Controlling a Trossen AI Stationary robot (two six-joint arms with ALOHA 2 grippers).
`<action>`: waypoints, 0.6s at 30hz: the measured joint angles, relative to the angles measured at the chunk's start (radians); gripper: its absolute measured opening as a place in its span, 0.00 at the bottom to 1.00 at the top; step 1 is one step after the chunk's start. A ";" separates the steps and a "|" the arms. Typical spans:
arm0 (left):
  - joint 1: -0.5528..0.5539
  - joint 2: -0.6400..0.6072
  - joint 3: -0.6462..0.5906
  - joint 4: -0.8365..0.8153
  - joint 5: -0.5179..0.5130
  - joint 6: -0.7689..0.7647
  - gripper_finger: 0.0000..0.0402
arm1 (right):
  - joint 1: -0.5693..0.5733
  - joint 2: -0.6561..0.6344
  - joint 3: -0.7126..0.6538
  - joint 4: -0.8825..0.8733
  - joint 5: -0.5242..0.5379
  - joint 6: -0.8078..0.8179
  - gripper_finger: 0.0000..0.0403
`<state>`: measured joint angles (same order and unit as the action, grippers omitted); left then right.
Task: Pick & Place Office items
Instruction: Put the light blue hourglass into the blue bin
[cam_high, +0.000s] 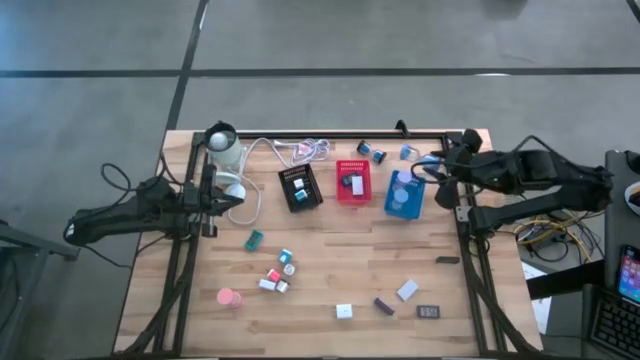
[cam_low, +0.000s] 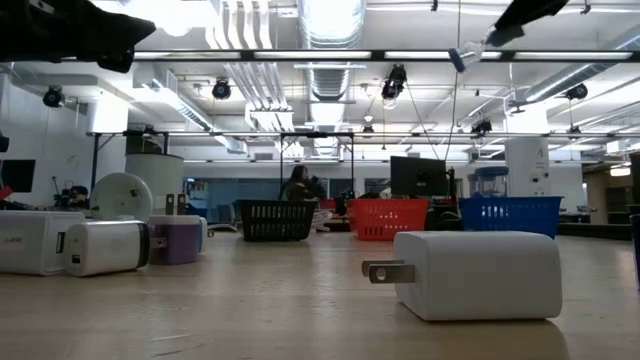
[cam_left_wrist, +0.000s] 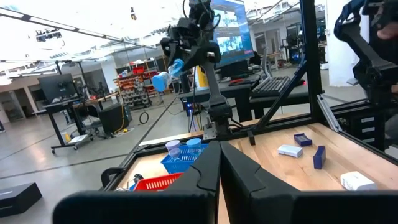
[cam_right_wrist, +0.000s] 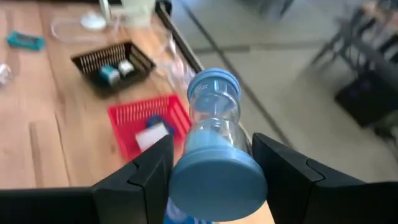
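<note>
The right pincer (cam_right_wrist: 211, 165), pinching a blue-ended sand timer above the blue tray (cam_high: 404, 197), could let it roll out and miss if released too early.

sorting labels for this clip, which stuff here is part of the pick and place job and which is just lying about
Part of the job:
- blue-ended sand timer held in the right gripper
- white block
- teal block
- pink roll
- small dark rectangle

Just lying about:
- white coiled cable
- white round device
</note>
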<state>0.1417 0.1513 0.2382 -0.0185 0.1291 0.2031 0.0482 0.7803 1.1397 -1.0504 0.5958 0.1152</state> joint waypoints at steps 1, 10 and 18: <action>0.000 0.000 0.000 0.001 0.000 0.000 0.03 | -0.003 0.020 0.034 -0.064 0.000 0.033 0.48; 0.000 0.000 0.000 0.003 0.000 -0.001 0.03 | -0.053 0.136 0.211 -0.442 -0.070 0.251 0.48; 0.000 0.000 0.000 0.003 0.000 -0.001 0.03 | -0.153 0.225 0.173 -0.437 -0.256 0.198 0.48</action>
<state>0.1417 0.1513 0.2382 -0.0151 0.1291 0.2024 -0.1050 1.0052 1.3127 -1.4877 0.3398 0.3128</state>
